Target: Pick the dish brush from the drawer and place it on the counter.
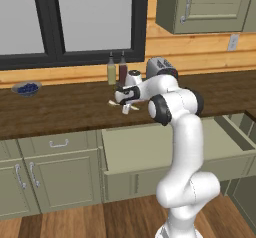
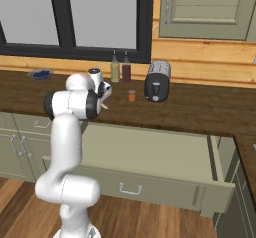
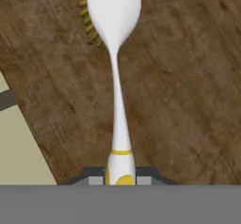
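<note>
dish brush (image 3: 116,105): held by its handle end, out of the drawer (image 2: 150,149), just above the table (image 3: 188,86).
gripper (image 1: 126,102): clamped on the handle, jaws on both sides.
step: set-down, by judgement.
method: lower until the head rests flat on the wood, then release, well back from the edge.

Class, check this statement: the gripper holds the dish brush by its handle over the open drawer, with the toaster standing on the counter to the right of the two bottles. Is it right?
Not quite. The gripper does hold the dish brush by its handle, but over the counter, not the drawer; the hand view shows wood grain beneath it. The toaster and two bottles are as stated.
</note>
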